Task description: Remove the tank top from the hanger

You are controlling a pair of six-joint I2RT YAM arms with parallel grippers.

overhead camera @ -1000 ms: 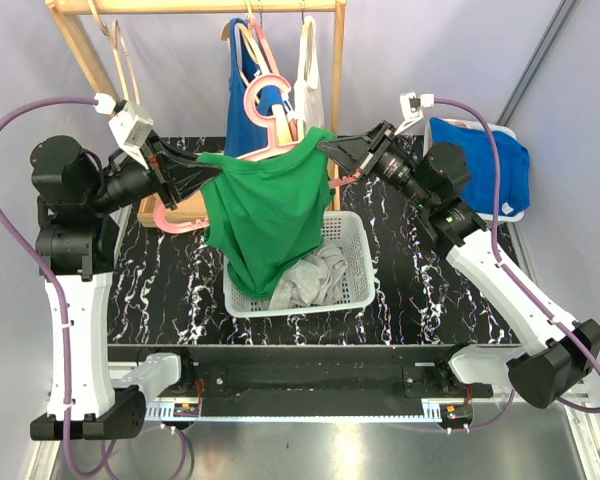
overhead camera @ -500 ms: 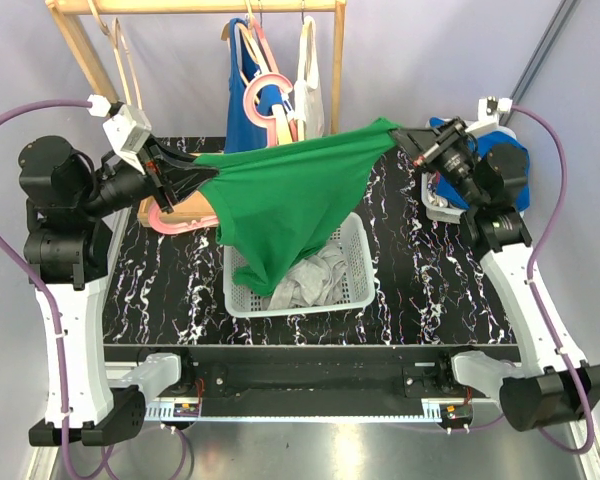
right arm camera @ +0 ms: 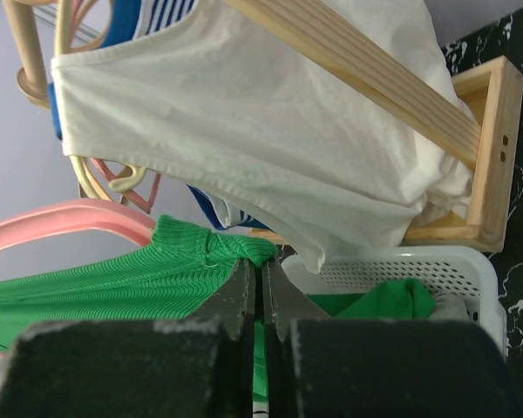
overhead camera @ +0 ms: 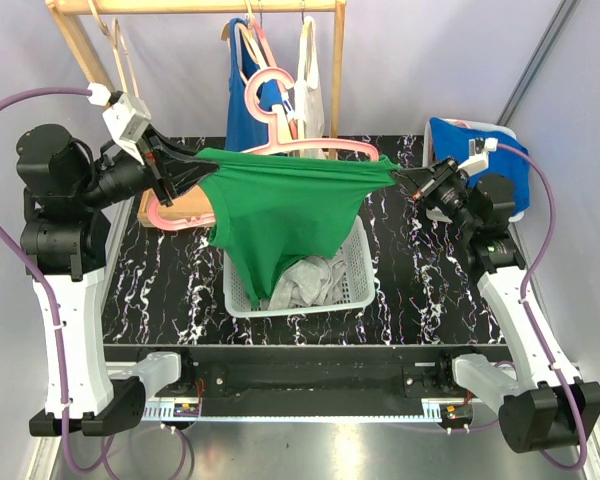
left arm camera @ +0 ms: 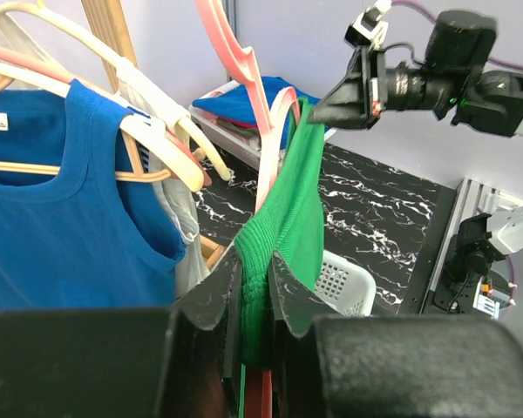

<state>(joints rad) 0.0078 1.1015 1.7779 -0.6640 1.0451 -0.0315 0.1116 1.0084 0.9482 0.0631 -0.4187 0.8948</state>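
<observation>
Two pinched edges, left claw (overhead camera: 202, 172), right claw (overhead camera: 396, 175), tank top (overhead camera: 280, 215) (taut)

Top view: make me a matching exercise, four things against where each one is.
1 green tank top
2 pink hanger
3 white basket
4 blue tank top

A hangs from the wooden rack
B sits on the table
C stretched between left tool and right tool
D one arm bare above the green cloth

Pairs: 1-C, 2-D, 3-B, 4-A
</observation>
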